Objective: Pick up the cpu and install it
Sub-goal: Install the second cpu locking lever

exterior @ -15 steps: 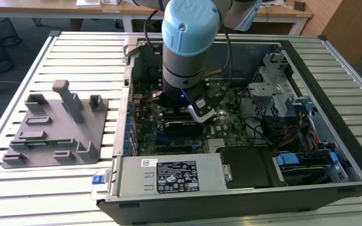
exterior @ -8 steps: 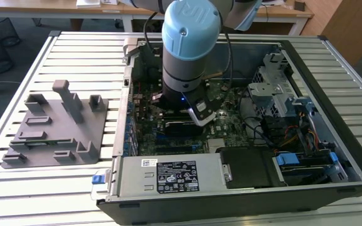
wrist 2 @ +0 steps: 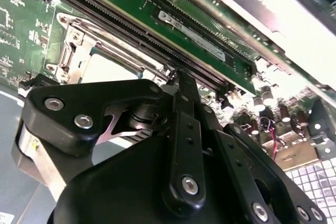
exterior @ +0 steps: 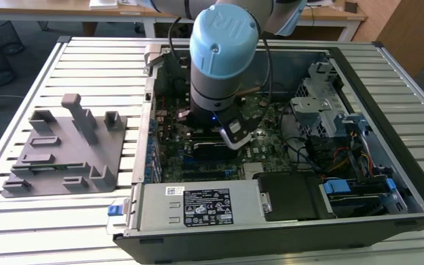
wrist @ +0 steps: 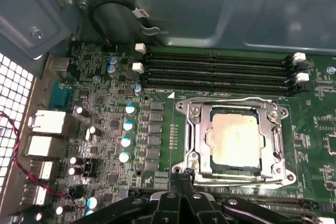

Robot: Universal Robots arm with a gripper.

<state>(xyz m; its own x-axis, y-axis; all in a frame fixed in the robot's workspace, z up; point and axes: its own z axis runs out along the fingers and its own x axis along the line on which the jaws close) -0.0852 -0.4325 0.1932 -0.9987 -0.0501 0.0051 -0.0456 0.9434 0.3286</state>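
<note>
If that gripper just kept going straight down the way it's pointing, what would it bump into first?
Probably the motherboard just beside the socket frame that holds the cpu. The gripper hangs over the frame's edge, though depth is hard to judge.

Grey arm [exterior: 216, 83] with light-blue cap, black cable, and black screw-studded pincer [wrist 2: 181, 145], perhaps matte.

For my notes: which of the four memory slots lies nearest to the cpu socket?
The slot bordering the socket frame; the other three lie beyond it, toward the case wall.

Matt metal cpu [wrist: 234, 140]; shiny steel socket frame [wrist: 197, 129].
</note>
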